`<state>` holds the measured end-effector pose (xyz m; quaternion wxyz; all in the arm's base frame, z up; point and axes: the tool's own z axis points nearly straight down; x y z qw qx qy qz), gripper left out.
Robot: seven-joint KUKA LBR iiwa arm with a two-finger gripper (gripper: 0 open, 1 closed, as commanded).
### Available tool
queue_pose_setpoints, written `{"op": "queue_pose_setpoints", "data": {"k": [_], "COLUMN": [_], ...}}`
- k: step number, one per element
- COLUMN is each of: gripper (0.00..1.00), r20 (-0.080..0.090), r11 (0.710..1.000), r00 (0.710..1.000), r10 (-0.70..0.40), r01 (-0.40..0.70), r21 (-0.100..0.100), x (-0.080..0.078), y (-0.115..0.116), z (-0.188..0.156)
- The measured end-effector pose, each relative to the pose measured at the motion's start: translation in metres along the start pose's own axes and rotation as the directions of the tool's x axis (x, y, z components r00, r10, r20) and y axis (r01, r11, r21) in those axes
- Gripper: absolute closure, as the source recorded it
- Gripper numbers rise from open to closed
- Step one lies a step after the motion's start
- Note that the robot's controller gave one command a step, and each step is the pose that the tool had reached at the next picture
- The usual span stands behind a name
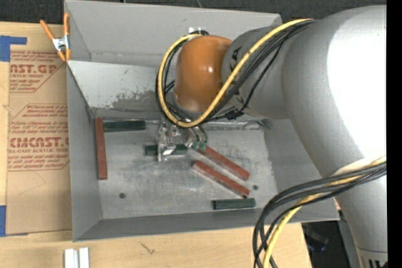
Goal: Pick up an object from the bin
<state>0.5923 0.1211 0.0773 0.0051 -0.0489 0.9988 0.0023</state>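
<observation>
**Operator:** State the position and condition of the tool.

**Technician:** The gripper (168, 149) is low at the centre of the bin (125, 28) floor. It is directly over a short dark green bar (151, 150), which lies flat and shows on either side of it. Whether the gripper is spread, closed or clamped on that bar cannot be told, because the wrist hides the contact.

**Operator:** What faults are likely from here?

**Technician:** Three, as a judgement.
1. The bar is thin and flat on metal, so a grasp may slide off it and lift nothing.
2. The upper reddish-brown bar (223, 162) ends just beside the gripper. A sideways shift may push it or catch it together with the green bar.
3. A grip near one end may let the bar tilt and drop on lifting.

**Operator:** Give the inventory.

**Technician:**
- **Reddish-brown bars:** three. These are the upper one, the lower reddish-brown bar (220, 178) alongside it, and the left reddish-brown bar (100, 149) by the left wall.
- **Dark green bars:** three. These are the one under the gripper, the back-left dark green bar (124, 125) and the front-right dark green bar (233, 203).
- **Dark spots (122, 196):** two, on the floor, too small to identify.
</observation>
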Motion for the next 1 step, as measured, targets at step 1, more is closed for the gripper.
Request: {"op": "queue_pose_setpoints", "data": {"k": [1], "gripper": [1.00], "r20": [0.001], "r11": [0.995], "r00": [0.995], "r10": [0.102], "r01": [-0.102], "r21": [0.003], "x": [-0.0032], "y": [-0.0146], "z": [-0.1810]}}
